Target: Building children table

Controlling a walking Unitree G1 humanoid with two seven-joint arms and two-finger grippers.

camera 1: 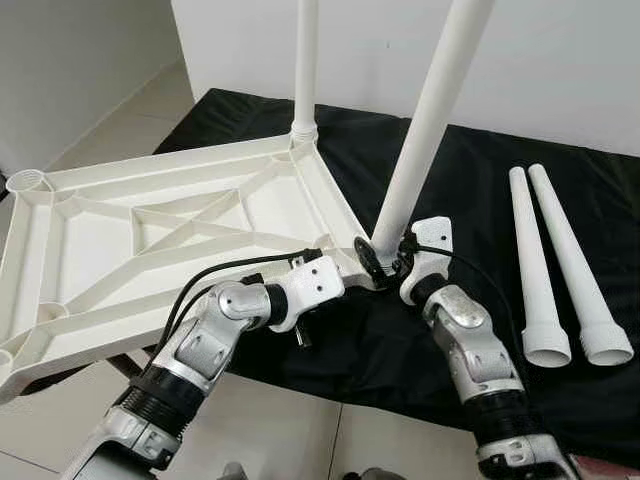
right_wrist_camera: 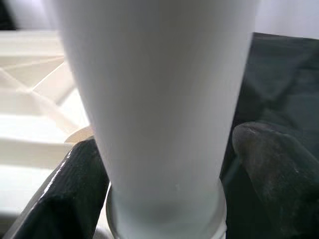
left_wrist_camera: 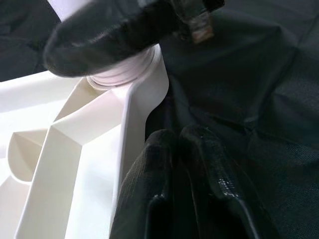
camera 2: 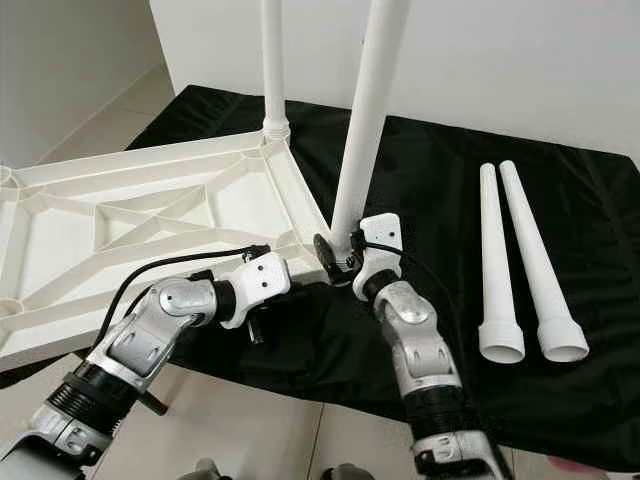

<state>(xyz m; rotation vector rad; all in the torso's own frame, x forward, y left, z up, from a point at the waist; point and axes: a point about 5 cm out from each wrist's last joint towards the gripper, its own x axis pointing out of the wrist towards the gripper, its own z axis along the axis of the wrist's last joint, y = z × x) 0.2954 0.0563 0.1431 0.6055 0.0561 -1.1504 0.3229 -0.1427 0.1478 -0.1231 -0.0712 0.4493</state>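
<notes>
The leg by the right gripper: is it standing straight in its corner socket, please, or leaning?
Leaning: the leg tilts rightward from its socket, unlike the upright rear leg.

Background: plain white wall (camera 1: pixel 560 70) ran behind the work area, with a second white wall (camera 1: pixel 60 60) on the robot's left. Floor (camera 1: pixel 120 110) was pale glossy tile, grout lines visible, showing at the left and along the near edge. Black cloth (camera 1: pixel 480 180) covered the work surface, wrinkled, its front edge hanging over the tiles. Lighting was even and bright, with soft shadows.
</notes>
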